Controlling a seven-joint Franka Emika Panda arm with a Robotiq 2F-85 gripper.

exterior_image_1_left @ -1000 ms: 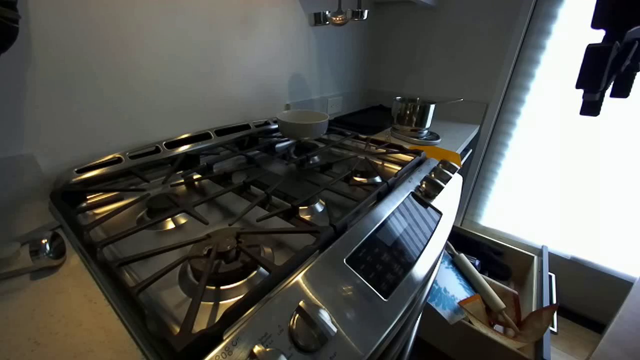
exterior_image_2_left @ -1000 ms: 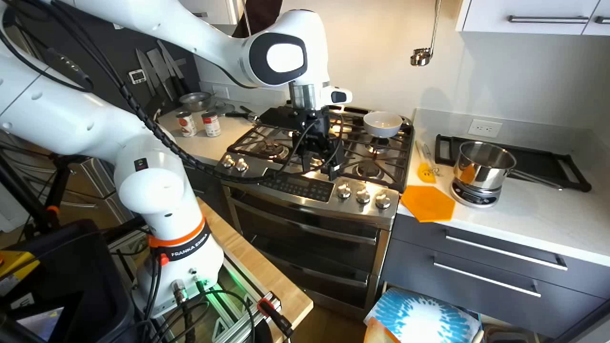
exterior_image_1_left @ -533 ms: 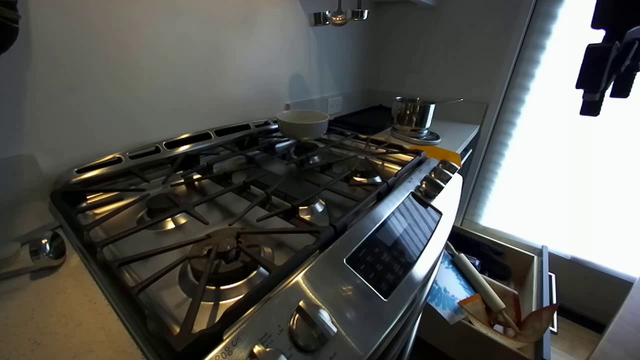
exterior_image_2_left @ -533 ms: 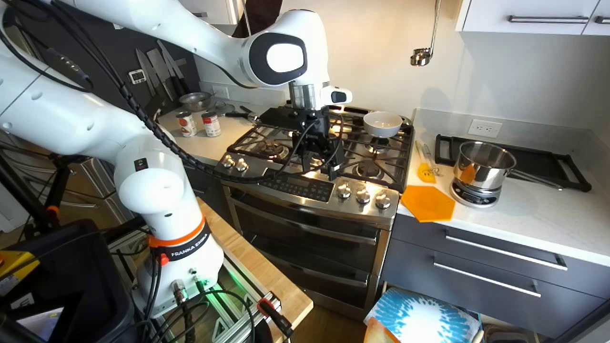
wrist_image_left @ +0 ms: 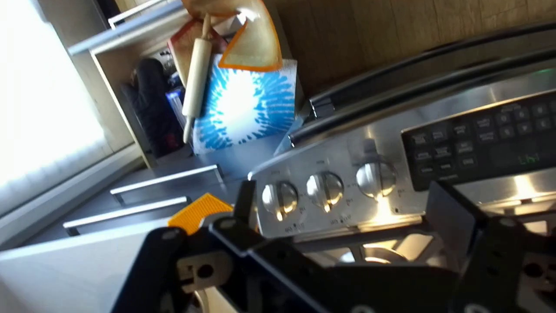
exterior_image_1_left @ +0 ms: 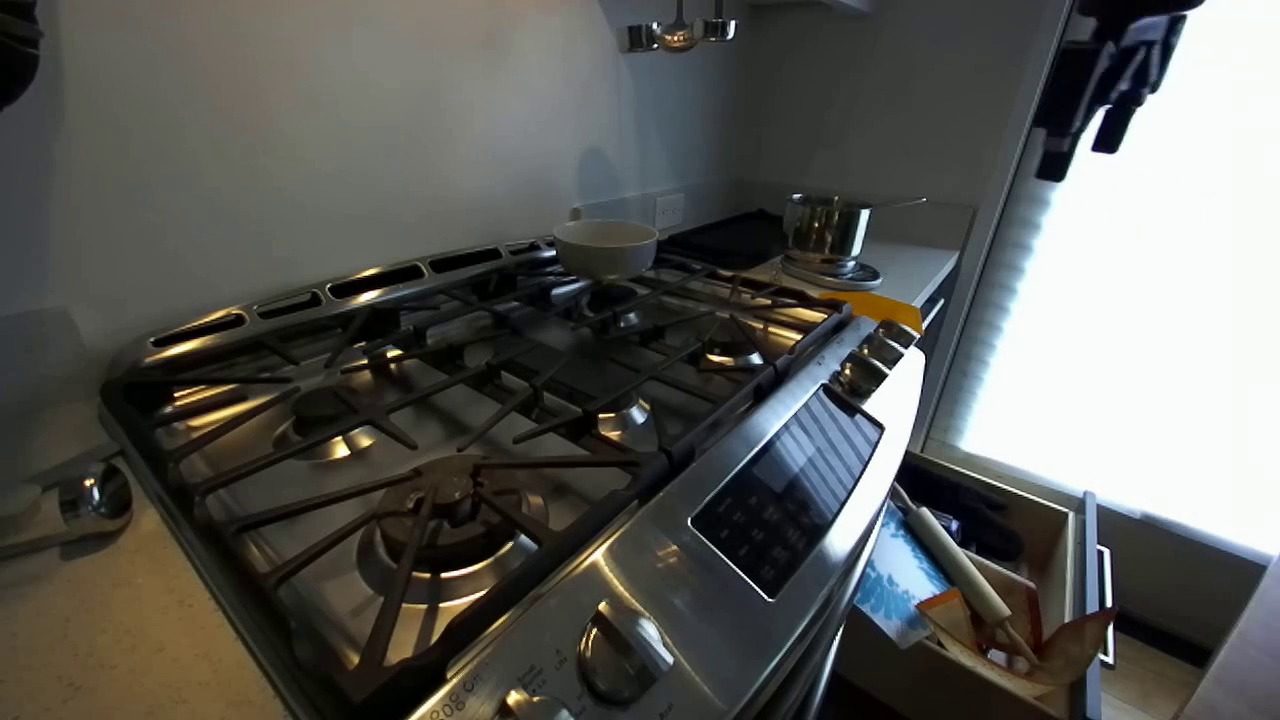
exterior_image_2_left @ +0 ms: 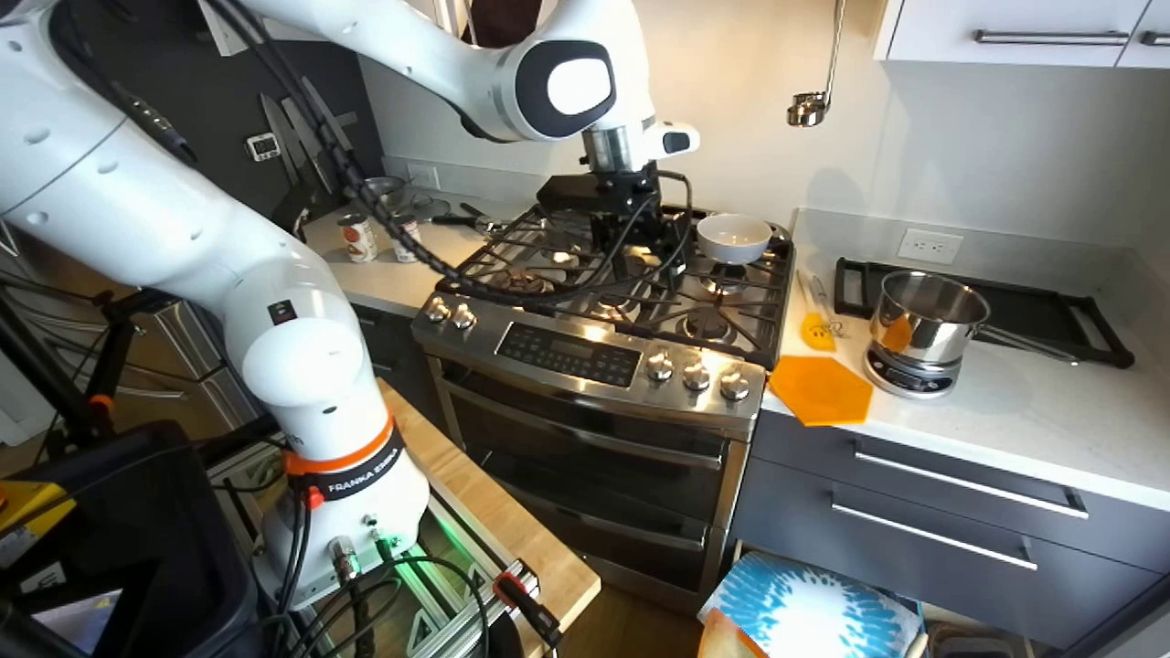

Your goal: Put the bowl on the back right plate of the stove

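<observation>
The cream-white bowl stands upright at the back right of the stove in both exterior views (exterior_image_1_left: 606,250) (exterior_image_2_left: 734,239). The back right plate, a burner (exterior_image_2_left: 727,280), shows just in front of and below it. The stainless stove (exterior_image_1_left: 330,520) also shows in the wrist view (wrist_image_left: 339,217), with its knobs and control panel. My gripper (wrist_image_left: 347,195) is open, with nothing between its fingers. It hangs high over the stove (exterior_image_1_left: 1082,150), and in an exterior view (exterior_image_2_left: 651,270) it appears left of the bowl, apart from it. The bowl is out of the wrist view.
A steel pot (exterior_image_2_left: 928,320) stands on a scale on the right counter, near an orange mat (exterior_image_2_left: 821,391). An open drawer (exterior_image_1_left: 1040,580) holds a rolling pin (wrist_image_left: 197,78) and blue-white cloth. Two cans (exterior_image_2_left: 356,239) stand left of the stove. Measuring cups (exterior_image_2_left: 808,110) hang above.
The arm and gripper were still, then moved in the last half second, upward and closer to the bowl's side of the stove. The bowl has not moved.
</observation>
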